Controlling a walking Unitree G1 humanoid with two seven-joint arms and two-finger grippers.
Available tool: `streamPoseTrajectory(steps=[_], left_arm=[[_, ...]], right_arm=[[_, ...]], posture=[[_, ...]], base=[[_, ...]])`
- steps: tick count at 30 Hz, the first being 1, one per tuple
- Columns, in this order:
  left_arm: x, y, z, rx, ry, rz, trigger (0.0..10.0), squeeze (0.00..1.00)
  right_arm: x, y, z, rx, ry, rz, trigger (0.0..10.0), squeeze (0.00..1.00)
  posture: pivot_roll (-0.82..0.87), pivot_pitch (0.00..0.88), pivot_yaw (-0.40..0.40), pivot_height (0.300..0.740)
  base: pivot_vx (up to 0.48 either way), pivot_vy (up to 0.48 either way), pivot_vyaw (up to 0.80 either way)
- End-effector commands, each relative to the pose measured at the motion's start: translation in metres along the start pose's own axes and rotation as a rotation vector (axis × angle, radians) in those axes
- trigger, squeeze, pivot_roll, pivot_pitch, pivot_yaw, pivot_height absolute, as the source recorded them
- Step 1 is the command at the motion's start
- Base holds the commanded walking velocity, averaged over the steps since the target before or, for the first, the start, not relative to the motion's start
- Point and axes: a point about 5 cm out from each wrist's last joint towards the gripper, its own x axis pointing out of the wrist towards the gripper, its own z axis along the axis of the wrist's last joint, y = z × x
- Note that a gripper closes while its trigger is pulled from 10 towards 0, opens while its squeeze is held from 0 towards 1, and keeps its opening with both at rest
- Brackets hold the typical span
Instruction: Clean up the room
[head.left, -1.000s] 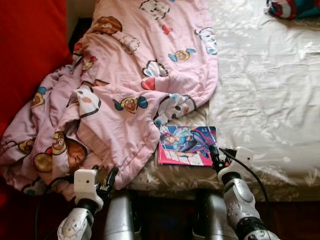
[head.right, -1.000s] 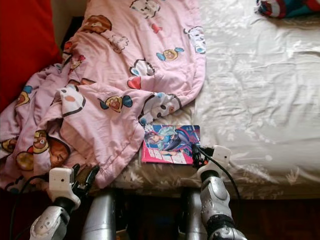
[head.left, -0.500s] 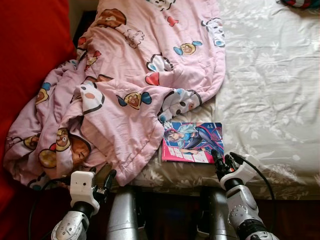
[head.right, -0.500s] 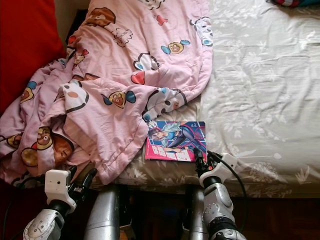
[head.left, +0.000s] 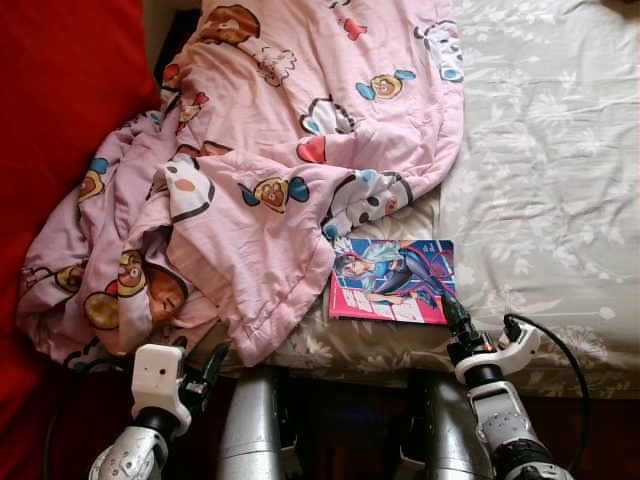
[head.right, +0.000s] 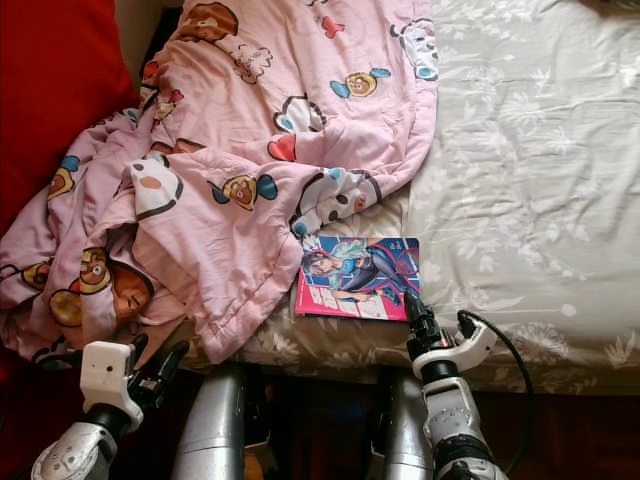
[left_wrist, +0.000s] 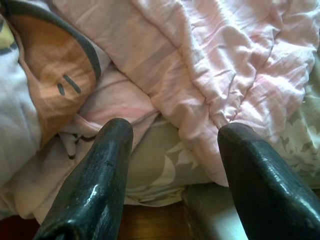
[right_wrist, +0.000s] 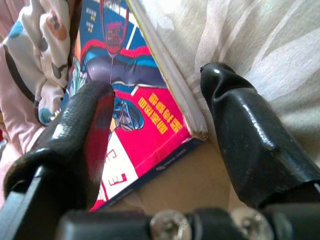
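**Picking up the book by its corner**

Right gripper (right_wrist: 150, 130) at the near right corner of the book (head.left: 392, 280), fingers spread apart, nothing held. One finger (right_wrist: 82, 130) over the bright cover, the other finger (right_wrist: 250, 130) beside the book's edge, on the bedsheet (head.left: 540, 150). Book lying flat near the front edge of the bed, just beside the pink blanket (head.left: 270, 150), its far left corner touching or slipping under the blanket.

To do it well, probably: slide in a little more so the corner sits deep between the fingers, then close slowly. Better to lift straight up, so the blanket does not drag along.

Book: thin, flat, a rectangle, with a shiny smooth cover in pink, blue and red, likely slippery. Sheet under the book: soft, pale, with a leaf pattern, easy to pinch by mistake. Blanket beside the book: puffy, crumpled, covered in cartoon animals.

Left gripper (left_wrist: 172, 165) low at the blanket's hanging edge, far left of the book, fingers wide apart, holding nothing.
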Motion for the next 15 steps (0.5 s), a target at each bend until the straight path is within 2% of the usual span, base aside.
streamPoseTrajectory(steps=[1,6,15], left_arm=[[-0.007,0.002,-0.007,0.014,0.049,0.001,10.0,0.0],[-0.007,0.001,-0.007,0.017,0.05,-0.004,10.0,0.0],[-0.007,0.002,-0.006,0.023,0.057,-0.006,10.0,0.0]], right_arm=[[-0.016,-0.009,-0.047,0.075,0.184,-0.07,10.0,0.0],[-0.019,-0.011,-0.05,0.098,0.187,-0.092,10.0,0.0],[-0.012,0.003,-0.062,0.129,0.263,0.003,10.0,0.0]], posture=[[0.24,0.392,0.118,0.584],[0.24,0.392,0.12,0.584],[0.25,0.391,0.117,0.584]], base=[[0.0,0.0,0.0],[0.0,0.0,0.0],[0.0,0.0,0.0]])
